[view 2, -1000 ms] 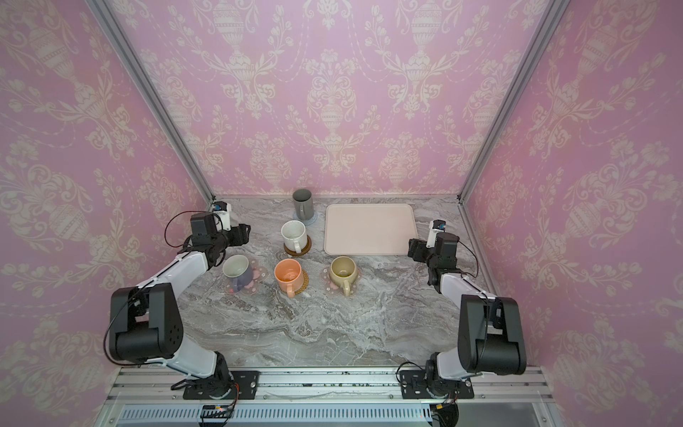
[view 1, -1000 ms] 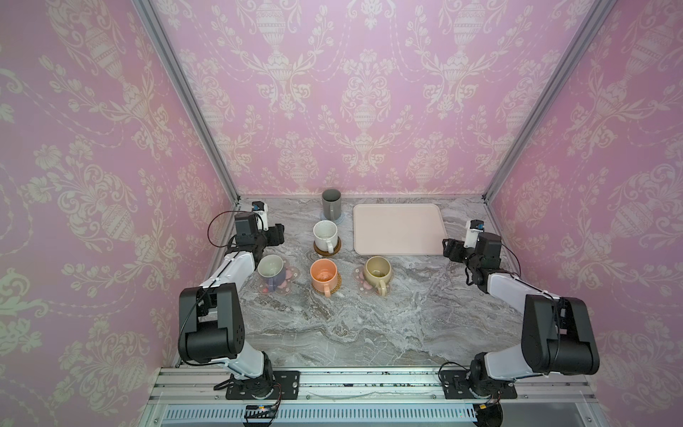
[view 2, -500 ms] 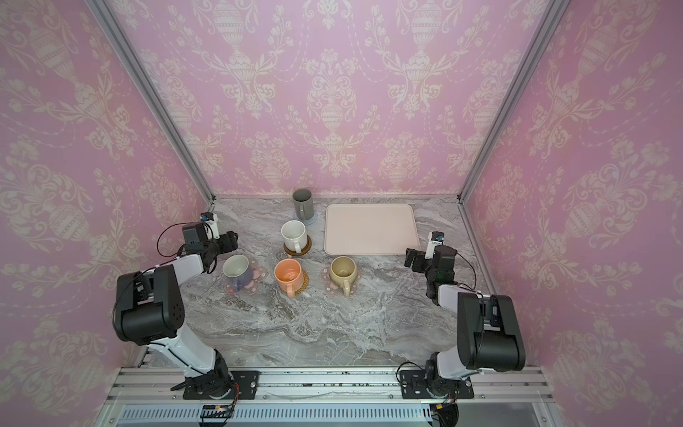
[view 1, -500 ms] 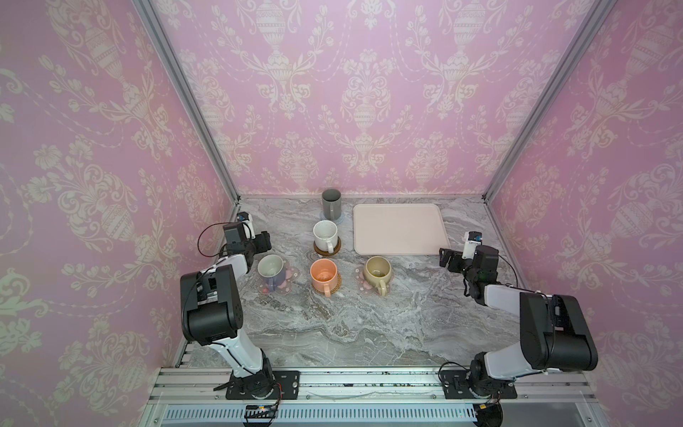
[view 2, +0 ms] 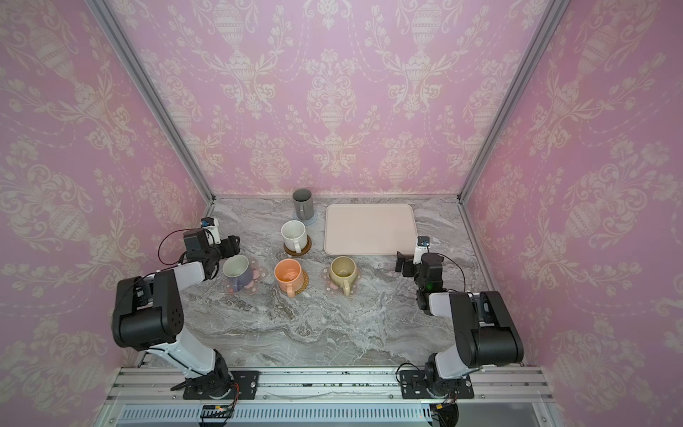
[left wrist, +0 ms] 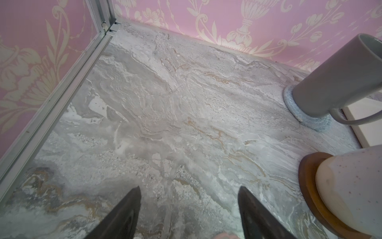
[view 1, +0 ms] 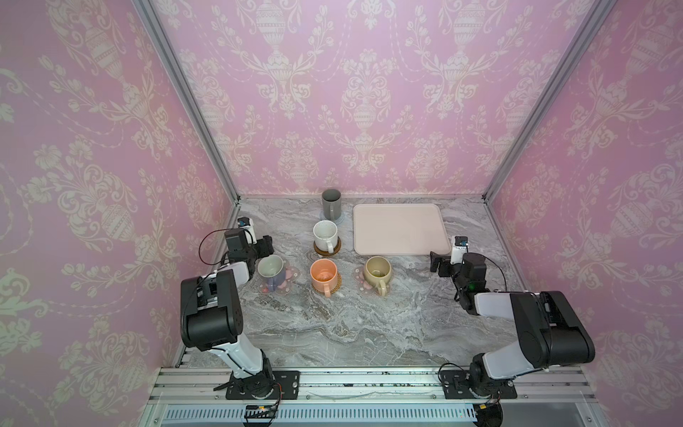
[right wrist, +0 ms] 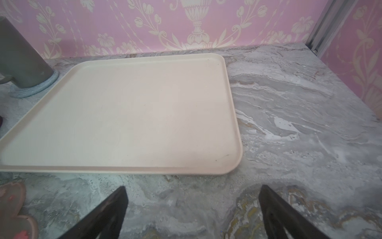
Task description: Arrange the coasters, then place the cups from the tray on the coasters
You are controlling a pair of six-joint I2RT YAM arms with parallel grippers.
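Your right gripper has backed off the tray ahead; it and your left gripper hang released, since nothing remains there.

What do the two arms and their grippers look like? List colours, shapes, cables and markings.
The left arm and right arm pair bulky black joint housings with white links. A thin black cable loops at each wrist beside a white camera block marked blue. The left gripper and right gripper end in dark, pointed fingers.
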